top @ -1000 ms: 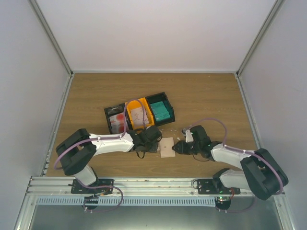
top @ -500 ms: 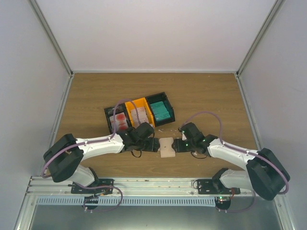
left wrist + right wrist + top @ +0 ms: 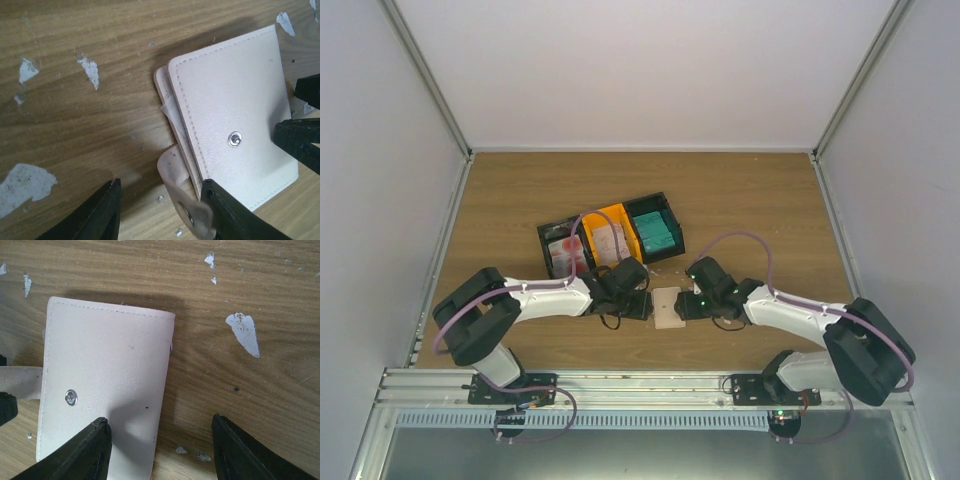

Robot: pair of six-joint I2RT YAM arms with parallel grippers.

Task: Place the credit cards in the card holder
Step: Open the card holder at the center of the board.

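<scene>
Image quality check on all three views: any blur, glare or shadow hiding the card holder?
Top external: even soft light, no glare, card holder small but sharp. Left wrist: in focus, stitching and snap crisp, dark shadow on the table beyond the holder's upper edge. Right wrist: sharp too, a grey shadow patch on the holder's lower part, nothing hidden.

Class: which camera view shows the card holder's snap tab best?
Left wrist view: the snap tab lies unfastened, its metal stud visible. The right wrist view catches only a plain strip of it; in the top view the card holder is too small.
</scene>
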